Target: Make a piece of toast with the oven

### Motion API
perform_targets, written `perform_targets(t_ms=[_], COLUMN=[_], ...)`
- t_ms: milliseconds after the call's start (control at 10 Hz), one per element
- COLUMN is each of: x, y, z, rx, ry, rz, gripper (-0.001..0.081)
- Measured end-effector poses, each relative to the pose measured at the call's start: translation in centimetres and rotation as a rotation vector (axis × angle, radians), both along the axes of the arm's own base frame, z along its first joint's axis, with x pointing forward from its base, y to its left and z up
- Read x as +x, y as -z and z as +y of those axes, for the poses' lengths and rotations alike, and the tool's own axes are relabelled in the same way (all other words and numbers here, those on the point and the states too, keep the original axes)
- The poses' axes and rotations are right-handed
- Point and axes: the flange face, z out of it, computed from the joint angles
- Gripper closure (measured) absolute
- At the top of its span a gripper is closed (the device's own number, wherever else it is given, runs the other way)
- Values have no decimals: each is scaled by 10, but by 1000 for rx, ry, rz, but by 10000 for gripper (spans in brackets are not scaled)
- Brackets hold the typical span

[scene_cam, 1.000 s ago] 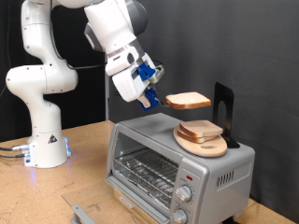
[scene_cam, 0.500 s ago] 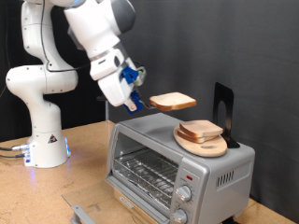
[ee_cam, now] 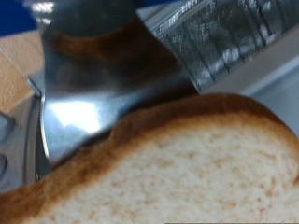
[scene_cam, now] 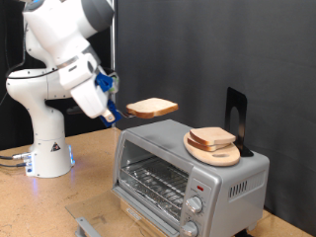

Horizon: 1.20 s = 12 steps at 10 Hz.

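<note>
The piece of toast hangs level in the air, above the oven's end at the exterior view's left. My gripper holds a metal spatula under it. In the wrist view the pale slice with its brown crust fills the lower half of the frame, with the oven's wire rack blurred behind it. The silver oven stands on the wooden table with its glass door folded down and the rack bare.
A round wooden board with a pile of bread slices lies on the oven's roof, in front of a black stand. Two knobs sit on the oven's front. The robot's white base stands at the exterior view's left.
My gripper has carried the slice leftward and a little down in the exterior view, away from the pile on the board and toward the oven's left end.
</note>
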Motion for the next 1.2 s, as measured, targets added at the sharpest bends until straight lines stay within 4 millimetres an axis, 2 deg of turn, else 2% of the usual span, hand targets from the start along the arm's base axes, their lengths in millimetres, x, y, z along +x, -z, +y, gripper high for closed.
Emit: perform_targets(t_ms=[200, 400, 600, 900, 1200], x=[-2, -1, -5, -13, -6], y=[1, 4, 10, 40, 79], z=[-32, -37, -39, -64, -82], rx=[-2, -2, -2, -17, -88], ry=[10, 17, -51, -83, -65], rz=[16, 23, 1, -33, -16], gripper=[438, 438, 438, 438, 438])
